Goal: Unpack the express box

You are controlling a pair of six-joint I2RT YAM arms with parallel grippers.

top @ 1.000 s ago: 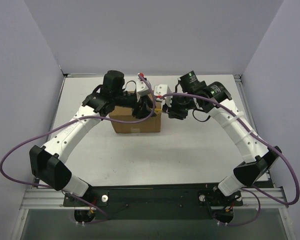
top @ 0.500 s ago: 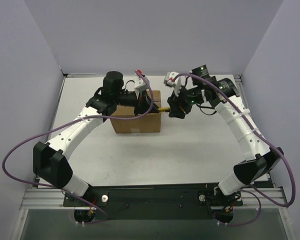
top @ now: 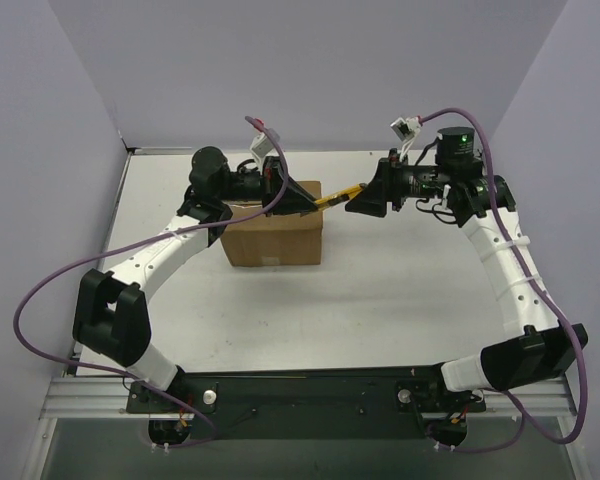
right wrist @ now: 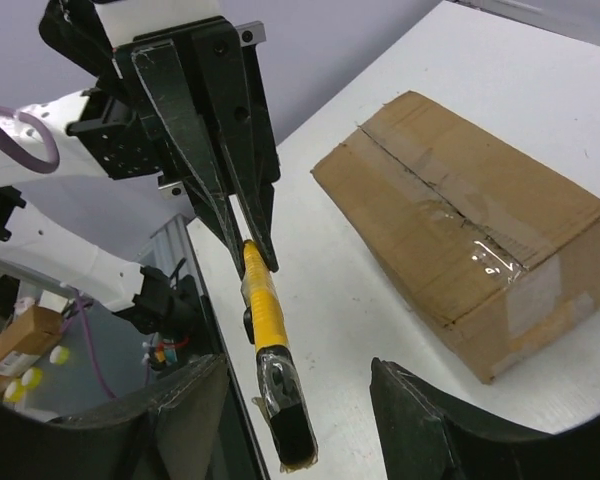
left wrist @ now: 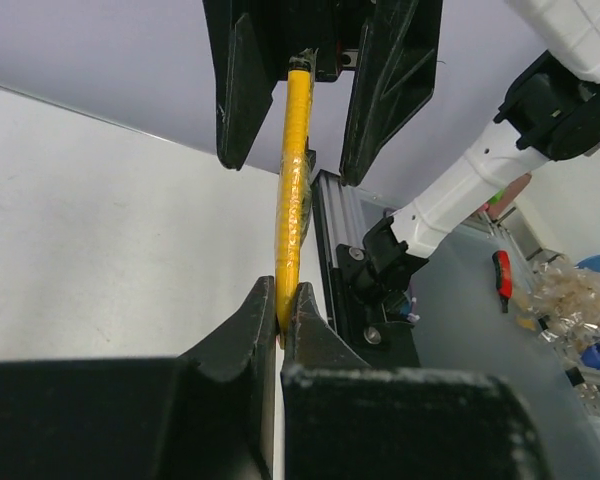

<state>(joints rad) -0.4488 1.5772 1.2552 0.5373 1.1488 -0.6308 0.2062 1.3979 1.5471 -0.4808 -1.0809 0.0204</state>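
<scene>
Express box (top: pixel 272 238) lying on the table (top: pixel 380 290), its flaps taped shut.
Near its far right corner a yellow-handled tool (top: pixel 332 198) is pinched at one end by the left gripper (top: pixel 308 203); the right gripper (top: pixel 357 204) is spread on either side of the other end, unclamped.

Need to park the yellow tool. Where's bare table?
Bare table between the box and the near edge, and right of the box. Crowded at the box's far right corner, where both sets of jaws meet on the yellow tool.
</scene>
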